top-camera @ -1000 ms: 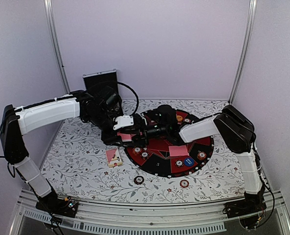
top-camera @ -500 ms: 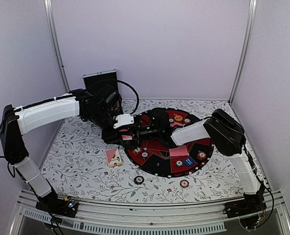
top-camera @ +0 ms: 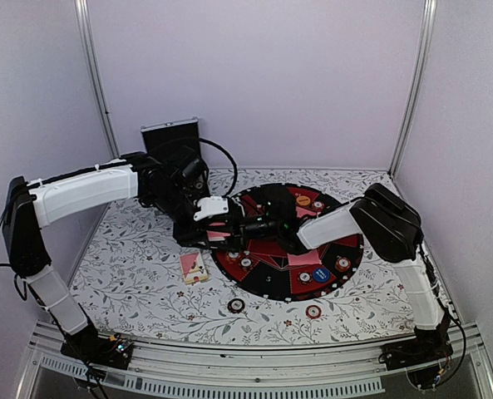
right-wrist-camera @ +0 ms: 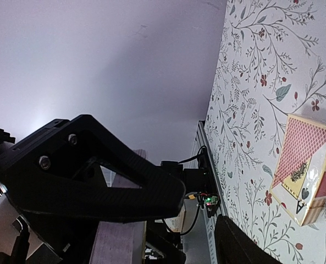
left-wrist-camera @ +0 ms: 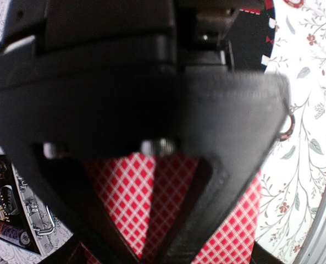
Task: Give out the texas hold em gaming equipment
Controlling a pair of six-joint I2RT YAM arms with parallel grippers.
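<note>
The left gripper [top-camera: 220, 229] hangs over the left rim of the round poker mat [top-camera: 267, 288], its jaws clenched on a fanless stack of playing cards [left-wrist-camera: 173, 184], whose red-checked backs fill the left wrist view. The right gripper [top-camera: 248, 226] reaches across the mat and ends just beside that stack. Its jaws stand apart, and I cannot tell whether either finger touches a card. The small card box [right-wrist-camera: 304, 171] lies flat on the floral worktop [top-camera: 146, 287], just off the mat's left edge. A single pink card [top-camera: 303, 256] rests on the mat near a blue button [top-camera: 320, 273] (an orange button [top-camera: 303, 200] sits at the far side). Two poker chips [top-camera: 236, 305] lie on the worktop in front of the mat. A black case [top-camera: 171, 141] stands at the back wall.
</note>
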